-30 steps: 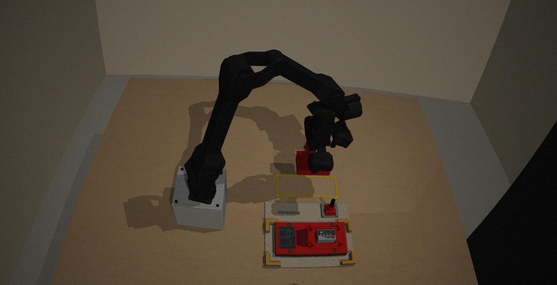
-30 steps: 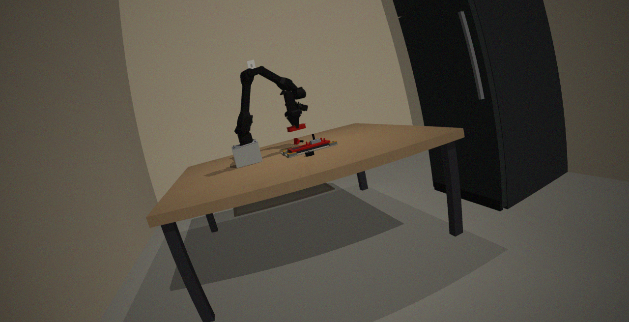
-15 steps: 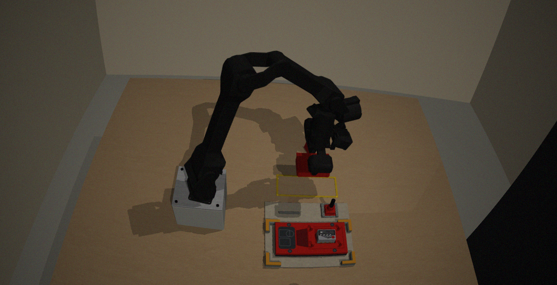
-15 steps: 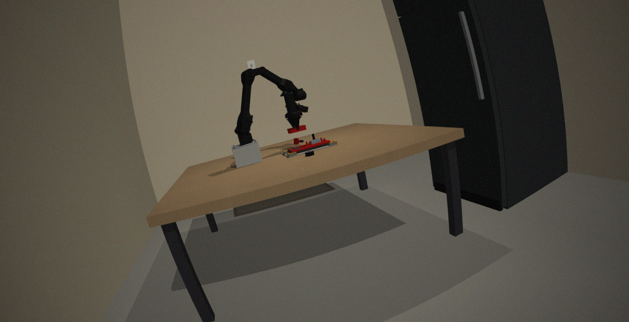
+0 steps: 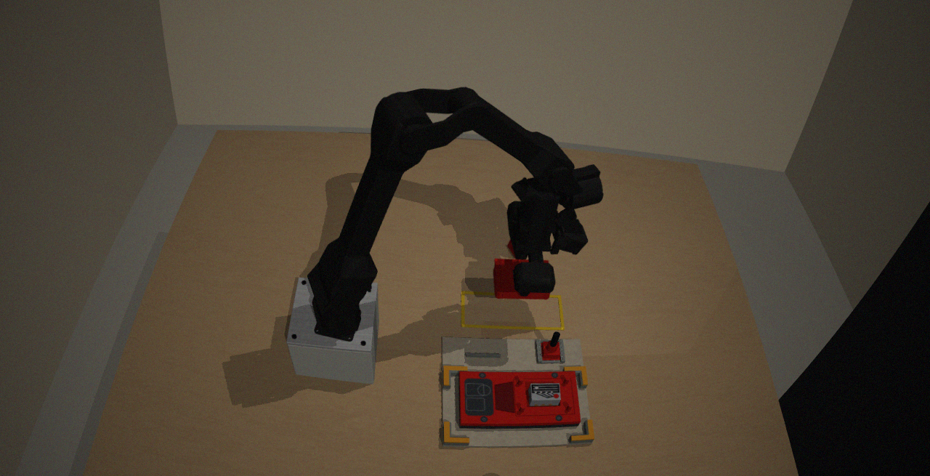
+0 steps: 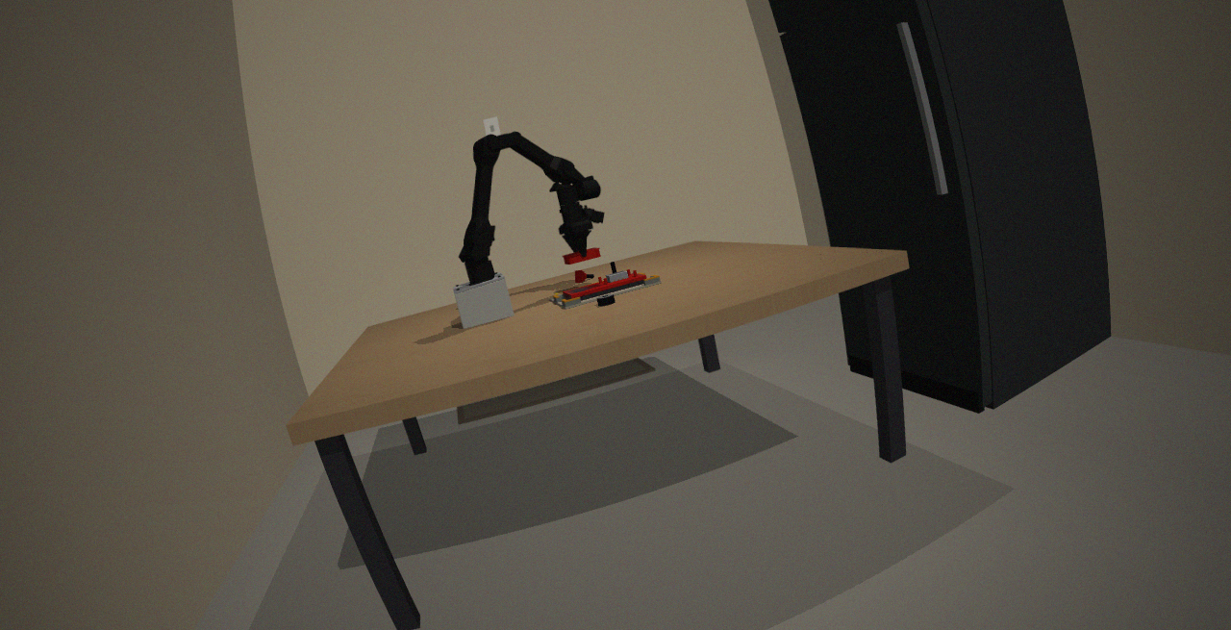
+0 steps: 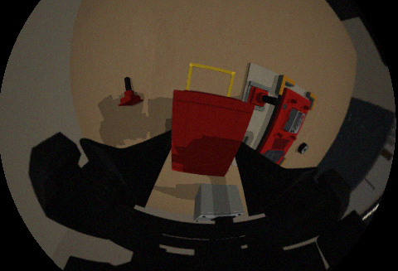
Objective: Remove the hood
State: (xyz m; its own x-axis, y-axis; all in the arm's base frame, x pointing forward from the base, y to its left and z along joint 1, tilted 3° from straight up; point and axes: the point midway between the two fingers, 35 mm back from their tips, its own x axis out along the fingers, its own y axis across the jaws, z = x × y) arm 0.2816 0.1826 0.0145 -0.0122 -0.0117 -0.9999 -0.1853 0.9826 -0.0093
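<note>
Arm rises from grey base block [image 5: 333,351], arches over, wrist pointing down at the table [image 5: 227,226]. Pincer [image 5: 530,277] clamped on red hood [image 5: 506,277], held flat in the air, gripped across its width, long axis running out ahead of the fingers in the wrist view. Hood hangs over the far right edge of the yellow marked area [image 5: 477,327]. Toy car [image 5: 516,398] on its tray sits nearer the camera than the marked area.

The black arm [image 5: 364,213] rises from its base, bends sharply at the elbow and slopes down to a wrist pointing at the surface [image 5: 214,232]. The hand [image 5: 530,276] (fingers spread fairly wide) is clamped on the red hood [image 5: 506,277], held aloft.
</note>
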